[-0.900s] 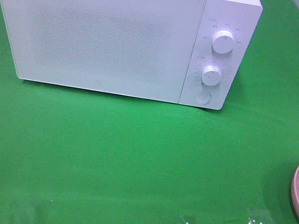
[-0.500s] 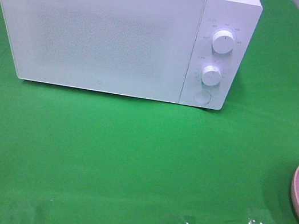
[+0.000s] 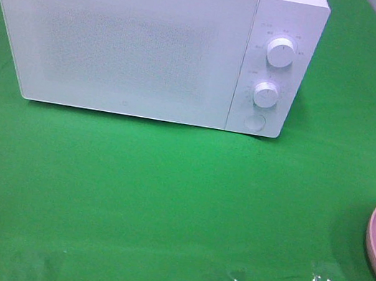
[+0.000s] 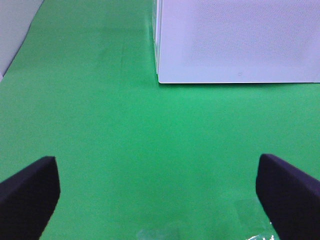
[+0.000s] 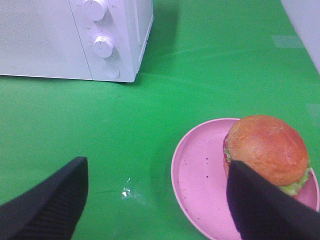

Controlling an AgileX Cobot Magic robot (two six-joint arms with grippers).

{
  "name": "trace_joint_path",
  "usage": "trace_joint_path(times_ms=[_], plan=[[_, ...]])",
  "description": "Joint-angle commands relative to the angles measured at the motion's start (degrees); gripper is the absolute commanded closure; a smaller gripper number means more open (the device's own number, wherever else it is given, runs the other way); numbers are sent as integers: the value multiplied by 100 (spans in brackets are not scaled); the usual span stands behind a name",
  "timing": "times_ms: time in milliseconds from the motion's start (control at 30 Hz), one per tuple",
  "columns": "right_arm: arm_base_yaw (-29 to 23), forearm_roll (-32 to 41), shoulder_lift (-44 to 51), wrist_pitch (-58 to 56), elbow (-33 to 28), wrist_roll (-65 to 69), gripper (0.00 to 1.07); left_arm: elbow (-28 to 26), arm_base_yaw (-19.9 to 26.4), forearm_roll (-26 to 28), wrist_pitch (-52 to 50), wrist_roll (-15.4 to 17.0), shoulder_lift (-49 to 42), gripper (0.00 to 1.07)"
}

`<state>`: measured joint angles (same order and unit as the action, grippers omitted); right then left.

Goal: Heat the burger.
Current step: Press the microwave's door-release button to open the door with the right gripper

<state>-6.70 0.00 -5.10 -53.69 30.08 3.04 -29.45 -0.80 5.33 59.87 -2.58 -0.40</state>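
The burger looks light, soft and loosely stacked, so it is best held gently across its sides, low enough to trap the layers. The right hand and left hand gape empty.

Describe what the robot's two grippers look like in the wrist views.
Only the fingers show. The left gripper has two dark, almost black fingers with a slight purple tint, blunt wedges with rounded corners. The right gripper has similar dark fingers, with a fine ribbed texture. No cables, markings or arm links are in view.
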Motion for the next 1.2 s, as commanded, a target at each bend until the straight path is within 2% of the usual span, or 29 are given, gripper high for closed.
trace_joint_path(times_ms=[33,300,767,1000,1200], plan=[[6,0,-418,590,0,17,35,23,11,-6,-63,29,-132,4],[6,0,-1175,1404,-223,17,35,23,11,-11,-63,29,-132,4],[6,0,-2578,3644,-894,17,35,23,11,-11,-63,29,-132,4],[6,0,-2951,3902,-934,17,35,23,11,-11,-63,29,-132,4],[6,0,-3633,4905,-934,17,35,23,11,-11,-63,29,-132,4]])
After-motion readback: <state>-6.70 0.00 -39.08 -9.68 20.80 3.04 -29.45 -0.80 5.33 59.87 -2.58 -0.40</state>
